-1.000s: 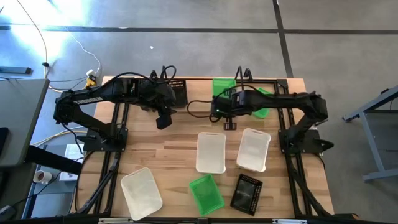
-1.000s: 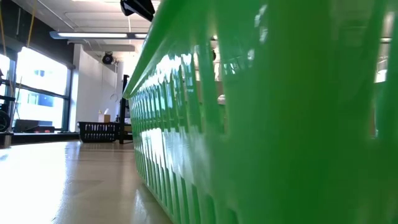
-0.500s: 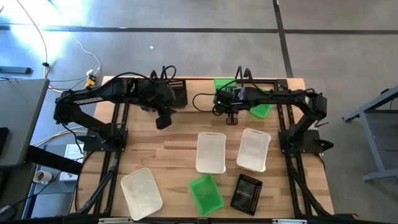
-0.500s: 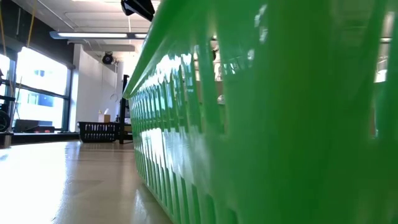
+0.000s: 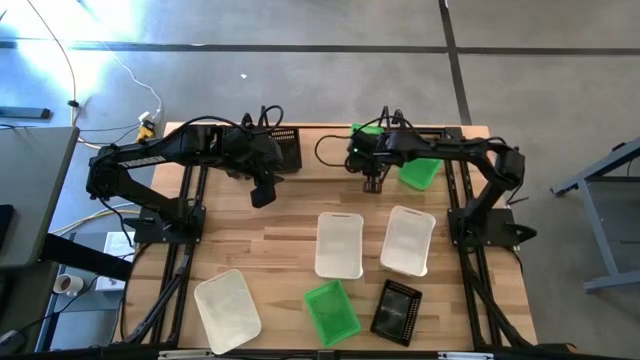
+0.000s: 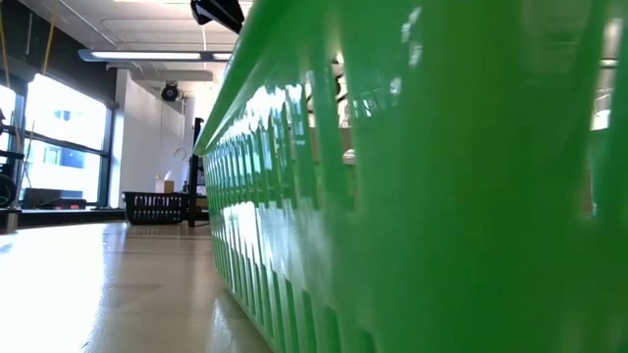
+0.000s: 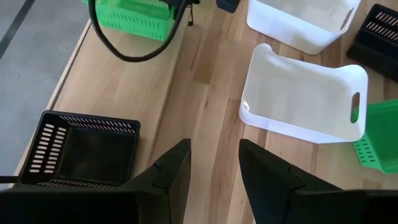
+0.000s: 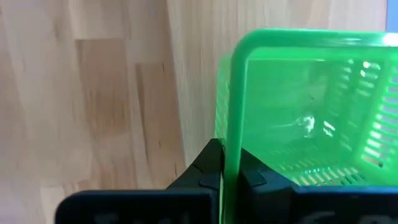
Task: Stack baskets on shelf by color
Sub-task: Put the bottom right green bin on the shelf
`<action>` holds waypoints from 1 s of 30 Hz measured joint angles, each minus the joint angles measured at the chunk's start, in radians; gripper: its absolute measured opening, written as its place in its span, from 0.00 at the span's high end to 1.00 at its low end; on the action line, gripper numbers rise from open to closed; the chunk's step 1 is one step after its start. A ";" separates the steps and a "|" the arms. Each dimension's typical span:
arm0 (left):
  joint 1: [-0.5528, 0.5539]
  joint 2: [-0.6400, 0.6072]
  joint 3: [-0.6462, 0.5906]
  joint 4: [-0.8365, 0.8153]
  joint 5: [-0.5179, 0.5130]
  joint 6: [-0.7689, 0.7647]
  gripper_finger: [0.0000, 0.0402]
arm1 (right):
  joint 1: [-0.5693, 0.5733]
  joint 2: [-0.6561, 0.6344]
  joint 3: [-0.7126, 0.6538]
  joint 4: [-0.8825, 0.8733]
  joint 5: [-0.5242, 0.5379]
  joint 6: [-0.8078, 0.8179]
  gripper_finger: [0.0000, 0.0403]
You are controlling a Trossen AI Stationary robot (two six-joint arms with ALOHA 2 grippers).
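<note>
right end effector [image 5: 372, 172] is lowering the green basket [image 5: 418, 170] onto the far edge of the table [image 5: 280, 250], rim clamped tight, probably heading to stack it.

three white baskets [image 5: 339, 244], two green baskets [image 5: 331, 311] and a black basket [image 5: 396, 311] lay scattered on the wooden surface [image 5: 230, 230]; another black basket [image 5: 285, 147] sat at the far edge.

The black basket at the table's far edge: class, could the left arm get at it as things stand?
Probably yes. The left claw hovers open beside the black basket, nothing lies between them, and the right claw is busy gripping a green basket farther off.
</note>
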 joint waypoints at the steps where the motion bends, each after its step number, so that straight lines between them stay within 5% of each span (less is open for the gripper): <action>1: 0.000 0.000 0.000 0.000 0.000 0.000 0.69 | -0.003 0.006 0.000 0.001 -0.002 0.000 1.00; 15: 0.000 0.000 0.000 0.002 -0.005 -0.002 0.69 | -0.007 0.030 0.000 -0.020 -0.013 -0.011 0.99; 30: 0.000 0.000 0.000 0.001 -0.006 -0.004 0.69 | -0.006 0.020 0.004 -0.031 0.028 0.014 0.87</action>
